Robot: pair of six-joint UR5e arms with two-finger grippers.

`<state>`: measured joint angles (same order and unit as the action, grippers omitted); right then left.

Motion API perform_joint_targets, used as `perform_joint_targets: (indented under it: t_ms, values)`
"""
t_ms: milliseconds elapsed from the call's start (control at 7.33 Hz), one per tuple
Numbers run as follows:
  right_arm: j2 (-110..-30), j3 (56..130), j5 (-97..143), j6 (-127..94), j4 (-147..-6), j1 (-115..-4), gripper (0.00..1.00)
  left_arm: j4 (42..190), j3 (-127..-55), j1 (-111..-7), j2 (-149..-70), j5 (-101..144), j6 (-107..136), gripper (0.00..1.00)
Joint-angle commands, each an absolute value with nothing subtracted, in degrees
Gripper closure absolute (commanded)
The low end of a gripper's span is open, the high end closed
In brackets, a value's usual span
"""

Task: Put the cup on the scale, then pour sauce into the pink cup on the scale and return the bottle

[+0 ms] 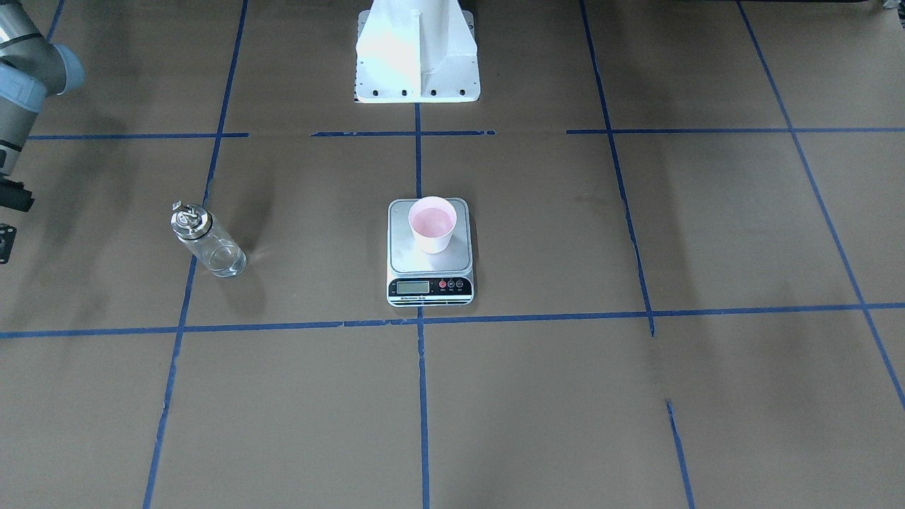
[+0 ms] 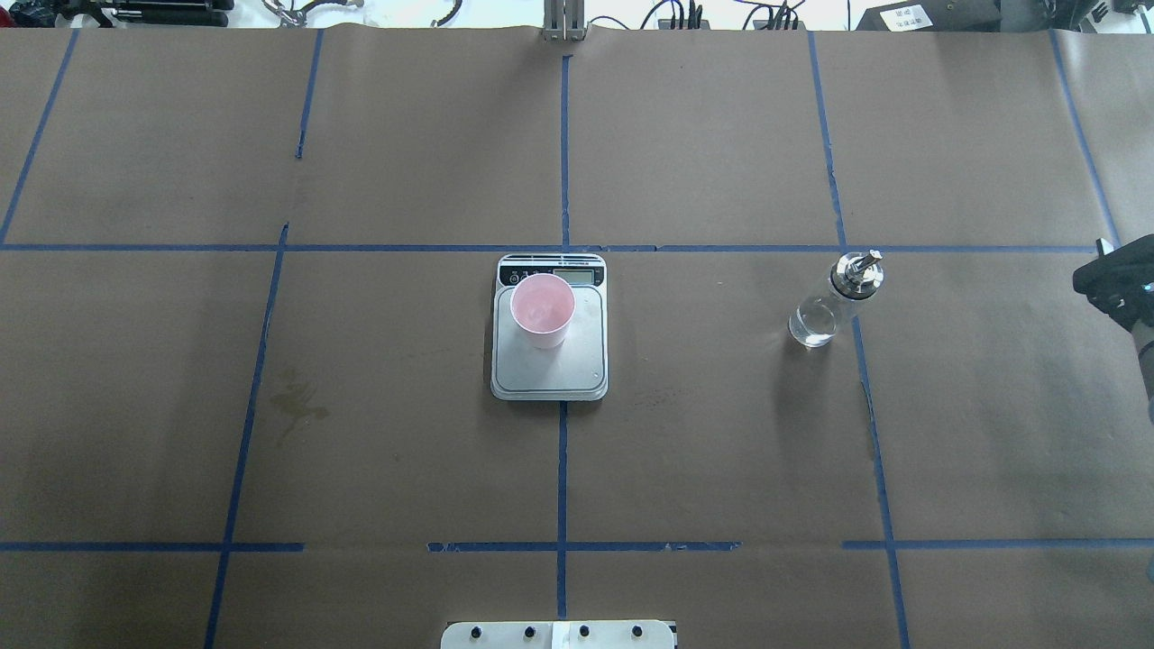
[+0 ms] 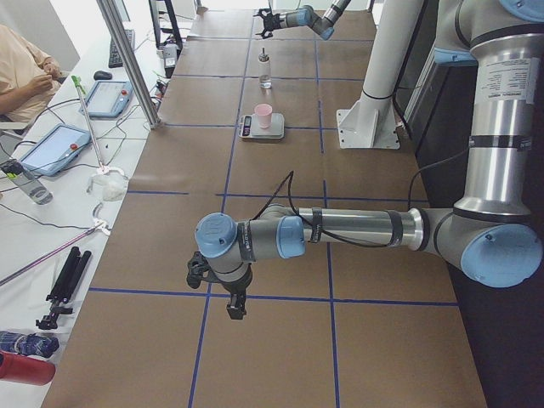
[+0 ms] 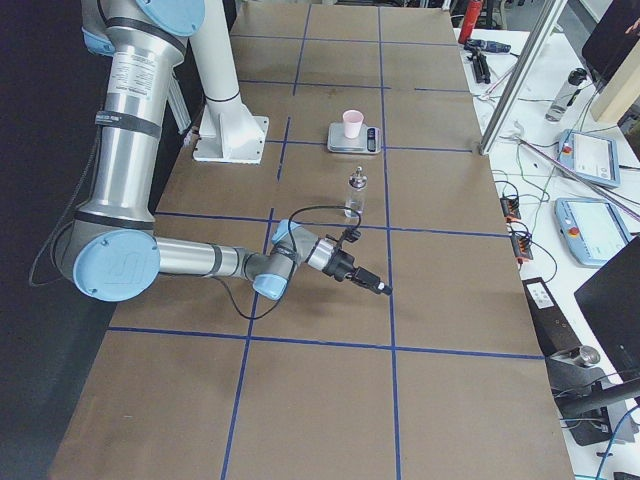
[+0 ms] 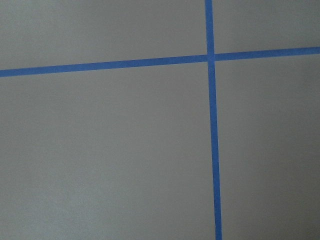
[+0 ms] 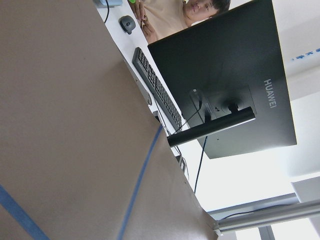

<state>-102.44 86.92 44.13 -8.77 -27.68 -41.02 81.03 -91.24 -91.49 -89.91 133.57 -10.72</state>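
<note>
The right gripper (image 4: 380, 288), its opening impossible to tell, hangs by the brown table's (image 2: 721, 469) right edge, apart from the free-standing clear glass bottle with silver pourer (image 2: 834, 302), while mid-table the small pale pink cup (image 2: 542, 311) sits on the flat silver-grey scale (image 2: 577, 365), so placing looks done and pouring unclear.

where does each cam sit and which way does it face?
Front-facing: across the table, facing the robot, steeply down on cup and scale; pedestal, right arm show.
Overhead: behind the robot, forward and down; pedestal foot, right arm's tip.
Exterior left: table's left end, looking along it; left arm near.
Exterior right: opposite end; right arm near.
Left wrist: down at blue tape; no body.
Right wrist: tilted, off-table at monitor; no body.
Shared: front-facing and overhead both show bottle beside scale, mirrored.
</note>
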Motion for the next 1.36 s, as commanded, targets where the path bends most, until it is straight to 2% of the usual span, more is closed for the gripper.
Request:
perform_joint_targets:
  t_ms: [0, 545, 818, 1091, 1227]
  values:
    - [-100.39, 86.83, 50.58, -6.24, -34.85, -50.14, 0.0, 81.04, -91.41, -91.49, -89.91, 133.59, -10.72, 0.0]
    - [-88.96, 87.27, 89.35, -0.62, -46.64, -71.66, 0.0, 81.12, -91.5, -91.49, -90.09, 133.59, -10.72, 0.0]
    - [-89.47, 86.84, 109.59, -0.88, -48.76, -78.89, 0.0, 81.12, -91.06, -91.49, -90.09, 133.51, -10.9, 0.0]
    - [-89.64, 87.36, 127.38, -0.8, -60.77, -87.76, 0.0, 81.21, -90.97, -91.49, -89.91, 133.51, -10.9, 0.0]
    - [-89.56, 88.32, 127.79, -0.53, -66.21, -89.19, 0.0, 81.3, -91.05, -91.49, -89.91, 133.51, -10.9, 0.0]
